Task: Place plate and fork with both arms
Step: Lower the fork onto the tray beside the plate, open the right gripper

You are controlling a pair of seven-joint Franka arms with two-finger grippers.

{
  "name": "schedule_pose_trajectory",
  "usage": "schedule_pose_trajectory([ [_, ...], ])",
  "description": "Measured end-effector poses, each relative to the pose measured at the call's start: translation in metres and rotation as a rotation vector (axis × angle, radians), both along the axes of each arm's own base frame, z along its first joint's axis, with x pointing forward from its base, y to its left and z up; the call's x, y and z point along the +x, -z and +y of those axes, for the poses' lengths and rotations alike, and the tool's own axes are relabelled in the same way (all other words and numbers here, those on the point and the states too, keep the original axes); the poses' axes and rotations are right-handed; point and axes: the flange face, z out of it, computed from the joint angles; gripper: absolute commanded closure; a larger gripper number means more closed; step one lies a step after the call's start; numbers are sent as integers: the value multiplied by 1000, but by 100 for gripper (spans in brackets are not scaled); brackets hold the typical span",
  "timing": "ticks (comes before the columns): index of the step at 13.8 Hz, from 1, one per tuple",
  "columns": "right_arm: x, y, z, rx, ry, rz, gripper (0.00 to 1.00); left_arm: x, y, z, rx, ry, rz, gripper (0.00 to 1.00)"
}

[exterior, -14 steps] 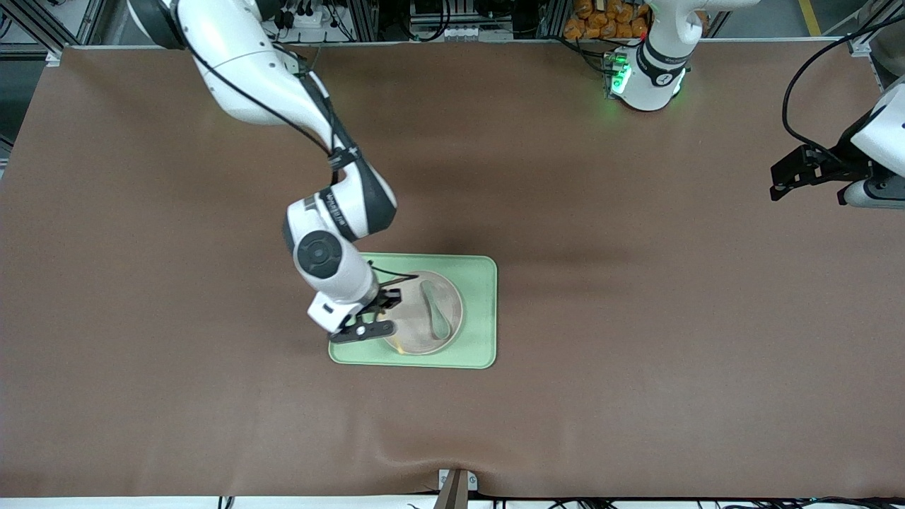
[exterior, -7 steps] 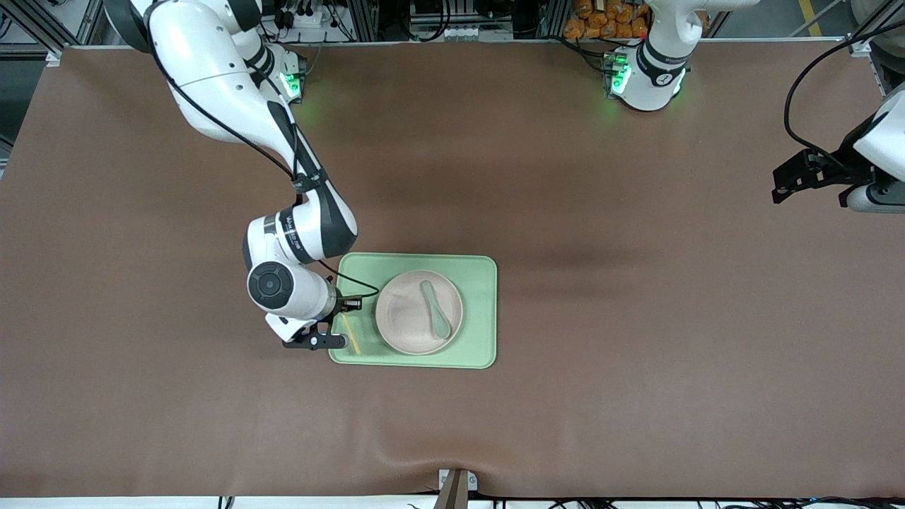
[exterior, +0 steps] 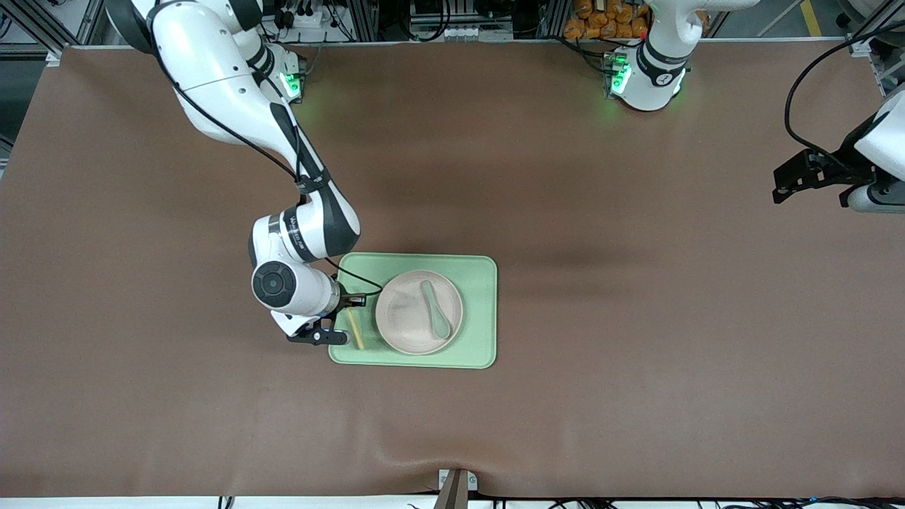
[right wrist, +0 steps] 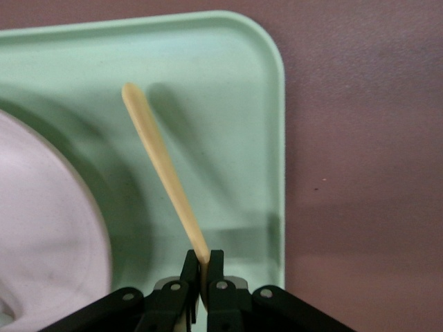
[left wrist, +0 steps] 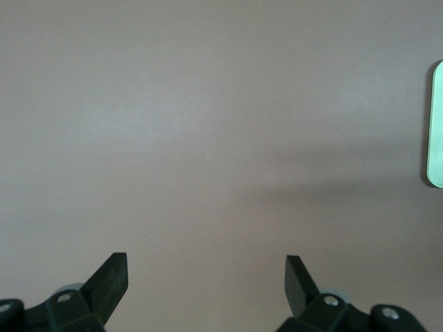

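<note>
Right end effector (right wrist: 199,275) is clamped on the yellow fork (right wrist: 163,168), its long axis running along the green tray's (exterior: 481,311) short edge beside the plate (exterior: 406,318). Left end effector (left wrist: 205,277) waits wide open, empty, over bare bench.

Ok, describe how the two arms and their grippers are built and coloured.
Both arms are glossy white jointed shells with black joint bands. The right arm has a black cable running along it, a round dark cap at the wrist, and green base lights. The right gripper and left gripper are black, with angular fingers.
</note>
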Motion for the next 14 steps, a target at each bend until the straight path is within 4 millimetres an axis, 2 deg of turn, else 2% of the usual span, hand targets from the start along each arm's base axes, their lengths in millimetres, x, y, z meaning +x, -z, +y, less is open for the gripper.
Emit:
schedule_pose_trajectory([
  [2,-7,9,7,7,14,-21,100,0,0,4,0,-7,0,0],
  [3,-9,11,11,7,14,-28,91,0,0,6,0,-11,0,0],
  [4,-11,11,14,7,12,-30,61,0,0,7,0,-13,0,0],
  [5,-11,12,15,7,10,-30,7,0,0,7,0,-13,1,0],
  [6,-12,12,16,7,10,-29,0,1,1,7,0,-12,1,0],
  [11,-11,11,14,5,13,-29,0,1,2,7,0,-12,3,0],
  [14,0,-9,-5,4,36,-36,0,1,2,6,0,-12,4,0],
])
